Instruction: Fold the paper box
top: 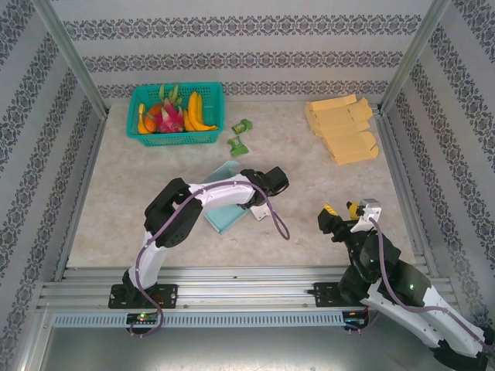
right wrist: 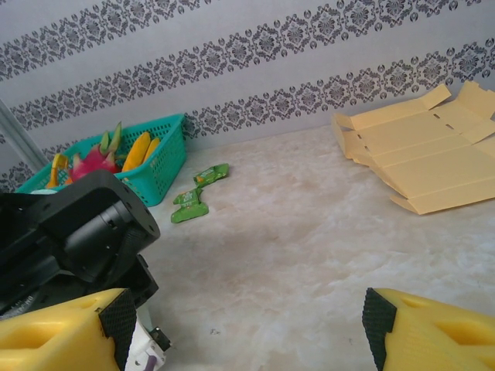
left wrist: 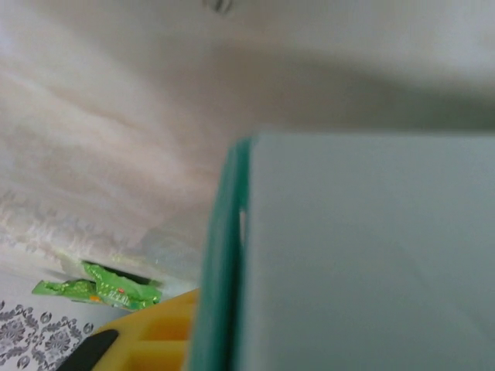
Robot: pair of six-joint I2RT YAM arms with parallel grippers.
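Note:
The teal paper box [top: 222, 219] lies in the middle of the table, partly under my left arm. In the left wrist view one of its pale panels [left wrist: 363, 255] stands right against the camera, its darker teal edge running down the left. My left gripper [top: 249, 202] hangs over the box. One yellow finger [left wrist: 151, 340] shows just left of that edge, and the panel hides the other. My right gripper [top: 339, 217] stands open near the front right, apart from the box, with bare table between its fingers [right wrist: 69, 340].
A teal basket [top: 209, 91] of fruit stands at the back left, with two green packets [top: 237, 144] beside it. Flat tan box blanks [top: 344, 127] are stacked at the back right. Metal frame posts and patterned walls close in the table.

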